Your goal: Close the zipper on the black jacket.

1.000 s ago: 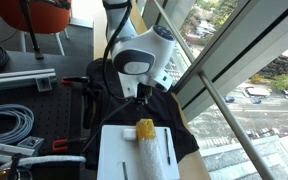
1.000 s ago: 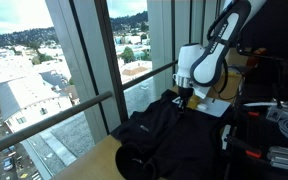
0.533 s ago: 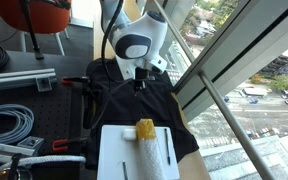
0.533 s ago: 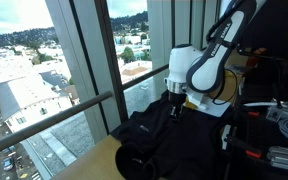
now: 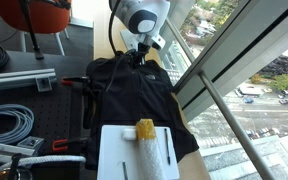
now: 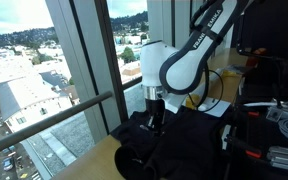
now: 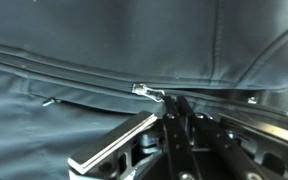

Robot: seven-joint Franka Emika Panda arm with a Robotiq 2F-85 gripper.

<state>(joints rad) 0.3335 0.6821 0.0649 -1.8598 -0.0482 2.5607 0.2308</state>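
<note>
The black jacket (image 5: 134,98) lies spread on the table by the window and also shows in an exterior view (image 6: 179,140). My gripper (image 5: 136,58) hangs over its far end, fingertips down on the fabric (image 6: 152,122). In the wrist view the zipper (image 7: 79,84) runs as a thin seam across the dark fabric, with its small silver pull (image 7: 149,91) right at my fingertips. My gripper (image 7: 174,104) has its two fingers pressed together on the pull.
A white board (image 5: 124,158) with a yellow object (image 5: 144,129) lies on the jacket's near end. Grey cables (image 5: 6,118) and a red-handled tool (image 5: 69,146) lie beside it. The window glass and railing (image 5: 214,95) run close along the table edge.
My gripper has moved along the jacket's centre line, away from the white board towards the far end, staying low on the fabric.
</note>
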